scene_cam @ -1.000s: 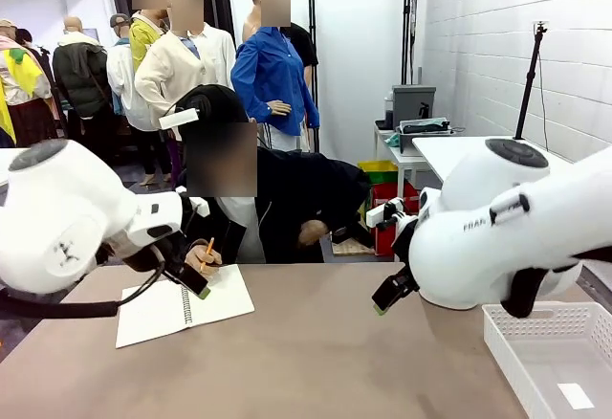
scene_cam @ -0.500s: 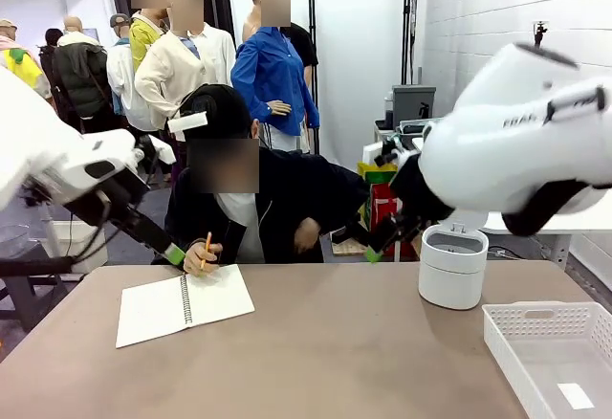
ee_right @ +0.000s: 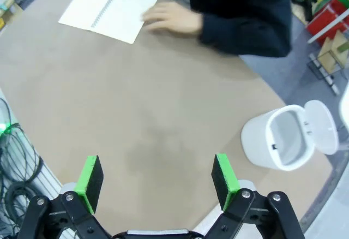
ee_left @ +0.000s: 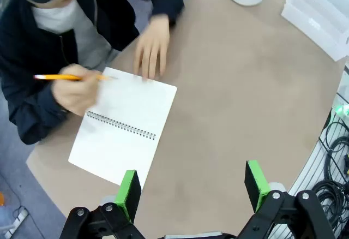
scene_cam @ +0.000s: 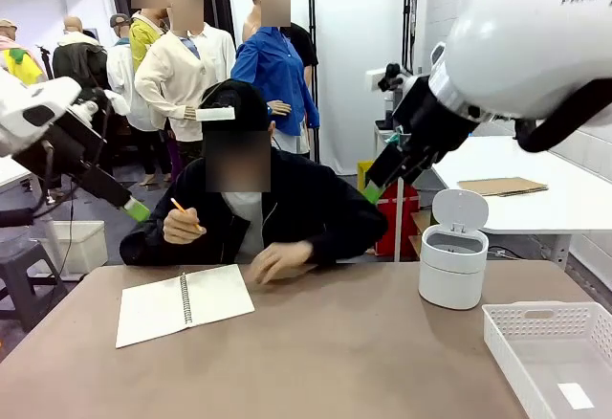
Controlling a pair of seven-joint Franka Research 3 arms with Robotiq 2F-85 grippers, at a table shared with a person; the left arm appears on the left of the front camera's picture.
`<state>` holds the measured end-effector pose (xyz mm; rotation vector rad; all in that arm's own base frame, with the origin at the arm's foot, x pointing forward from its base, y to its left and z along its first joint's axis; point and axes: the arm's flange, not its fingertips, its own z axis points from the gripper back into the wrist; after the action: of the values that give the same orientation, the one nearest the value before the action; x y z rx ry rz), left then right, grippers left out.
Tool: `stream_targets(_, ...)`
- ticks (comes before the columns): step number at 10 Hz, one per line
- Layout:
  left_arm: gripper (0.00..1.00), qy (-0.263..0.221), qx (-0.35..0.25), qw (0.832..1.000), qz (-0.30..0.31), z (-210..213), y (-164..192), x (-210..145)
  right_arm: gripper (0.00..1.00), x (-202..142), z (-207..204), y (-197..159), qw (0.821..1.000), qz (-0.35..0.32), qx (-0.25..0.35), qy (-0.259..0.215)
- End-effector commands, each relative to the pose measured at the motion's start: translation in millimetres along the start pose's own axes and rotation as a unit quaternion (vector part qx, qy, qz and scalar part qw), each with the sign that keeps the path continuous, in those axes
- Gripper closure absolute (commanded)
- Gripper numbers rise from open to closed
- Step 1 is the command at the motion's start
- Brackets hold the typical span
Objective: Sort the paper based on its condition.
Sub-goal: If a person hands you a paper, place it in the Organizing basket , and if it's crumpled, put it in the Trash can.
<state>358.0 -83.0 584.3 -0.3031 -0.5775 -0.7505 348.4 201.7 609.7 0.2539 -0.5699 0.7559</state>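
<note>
Both my arms have swung up off the table [scene_cam: 335, 352]; left pincer [ee_left: 193, 187] and right pincer [ee_right: 158, 181] hang spread wide, empty. The person's pencil hand [scene_cam: 182, 226] has lifted off the spiral notebook [scene_cam: 182, 304] at lower left, with no loose paper laid out, so sorting waits

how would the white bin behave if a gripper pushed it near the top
The bin looks like thin plastic and seems empty in the right wrist view, so it is probably light and apt to slide on the smooth table. It stands upright with its lid flipped up, so a high push may tip it.
</note>
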Motion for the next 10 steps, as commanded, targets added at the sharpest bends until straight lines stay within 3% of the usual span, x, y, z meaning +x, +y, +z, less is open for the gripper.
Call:
stream_targets(1, 0.00, -0.023, -0.008, 1.000, -0.005, 15.0, 11.2, 1.9, 0.00, 4.5, 11.6, -7.0, 1.000, 0.009, -0.006, -0.008)
stream_targets(3, 0.00, -0.034, 0.010, 0.999, -0.010, 18.3, 10.1, 1.3, 0.00, 6.3, 14.4, -15.0, 0.999, 0.006, -0.041, -0.031)
stream_targets(4, 0.00, -0.020, 0.007, 1.000, 0.003, 17.9, 10.1, 3.5, 0.00, 7.8, 17.3, -6.2, 1.000, -0.003, -0.010, -0.015)
stream_targets(10, 0.00, -0.027, 0.007, 1.000, 0.009, 30.0, 8.8, 8.3, 0.00, 13.9, 27.1, 2.7, 0.999, -0.002, -0.010, -0.031)
